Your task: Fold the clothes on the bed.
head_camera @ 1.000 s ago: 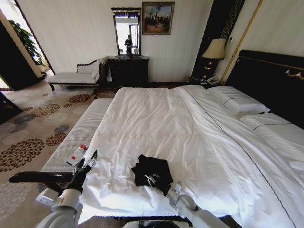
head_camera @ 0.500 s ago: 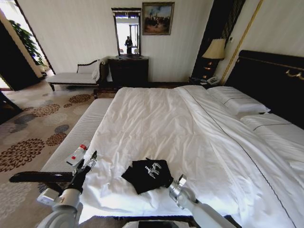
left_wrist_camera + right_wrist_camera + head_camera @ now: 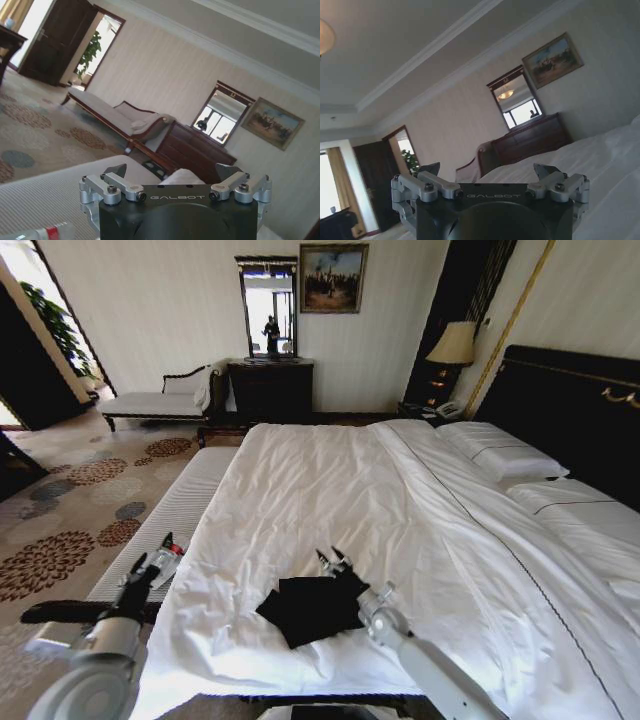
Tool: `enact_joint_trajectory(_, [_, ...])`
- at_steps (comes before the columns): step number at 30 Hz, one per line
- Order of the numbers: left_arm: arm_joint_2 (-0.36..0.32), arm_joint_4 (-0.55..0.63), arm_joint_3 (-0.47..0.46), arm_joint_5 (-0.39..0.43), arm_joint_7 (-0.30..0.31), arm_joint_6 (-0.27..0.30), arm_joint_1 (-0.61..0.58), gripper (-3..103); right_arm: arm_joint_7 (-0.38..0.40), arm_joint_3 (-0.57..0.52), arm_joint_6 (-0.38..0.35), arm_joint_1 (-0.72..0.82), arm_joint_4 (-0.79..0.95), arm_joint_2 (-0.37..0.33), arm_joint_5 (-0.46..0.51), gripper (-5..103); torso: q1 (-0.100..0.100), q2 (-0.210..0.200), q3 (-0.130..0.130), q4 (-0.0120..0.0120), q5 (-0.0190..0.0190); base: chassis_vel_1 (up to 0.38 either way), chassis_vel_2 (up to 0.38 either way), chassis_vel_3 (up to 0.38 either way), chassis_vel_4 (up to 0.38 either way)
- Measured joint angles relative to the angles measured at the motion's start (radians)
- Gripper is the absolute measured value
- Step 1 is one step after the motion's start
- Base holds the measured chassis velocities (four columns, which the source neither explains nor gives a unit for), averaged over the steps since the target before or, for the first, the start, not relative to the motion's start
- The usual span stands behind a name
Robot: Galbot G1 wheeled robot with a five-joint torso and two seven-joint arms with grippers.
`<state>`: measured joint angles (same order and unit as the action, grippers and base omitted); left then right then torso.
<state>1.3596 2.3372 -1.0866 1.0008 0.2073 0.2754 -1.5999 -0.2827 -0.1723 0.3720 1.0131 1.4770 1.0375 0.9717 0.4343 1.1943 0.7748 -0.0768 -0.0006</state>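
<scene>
- The T-shirt (image 3: 308,608) lies as a compact dark bundle at lower centre of the head view, on the near edge of the bed (image 3: 420,510); lettering is not visible.
- Its long axis slants from lower left to upper right.
- The right gripper (image 3: 333,561) hovers just above the bundle's upper right corner, jaws spread and empty, likely released to let the fold settle.
- The left gripper (image 3: 150,563) moves at lower left over the bedside bench (image 3: 165,520), jaws parted, apart from the cloth.

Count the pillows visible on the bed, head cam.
2. Both lie at the headboard end of the bed: one pillow farther from the robot, a second pillow nearer, running out of frame. More may be hidden beyond the picture's edge.
</scene>
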Motion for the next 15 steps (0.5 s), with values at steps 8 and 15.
enact_joint_trajectory(8, [-0.075,-0.261,0.003,-0.395,-0.167,-0.055,-0.088,100,0.085,-0.302,0.057,0.215,0.059,-0.058,-0.313,100,0.000,0.000,0.000,-0.0003,-0.0002,0.000,0.000,0.000,0.000])
enact_joint_trajectory(15, [0.057,-0.069,0.231,-0.432,-0.206,-0.155,-0.242,100,0.093,-0.469,0.138,0.529,0.294,0.012,-0.414,100,0.000,0.000,0.000,-0.0005,0.0003,0.000,0.000,0.000,0.000])
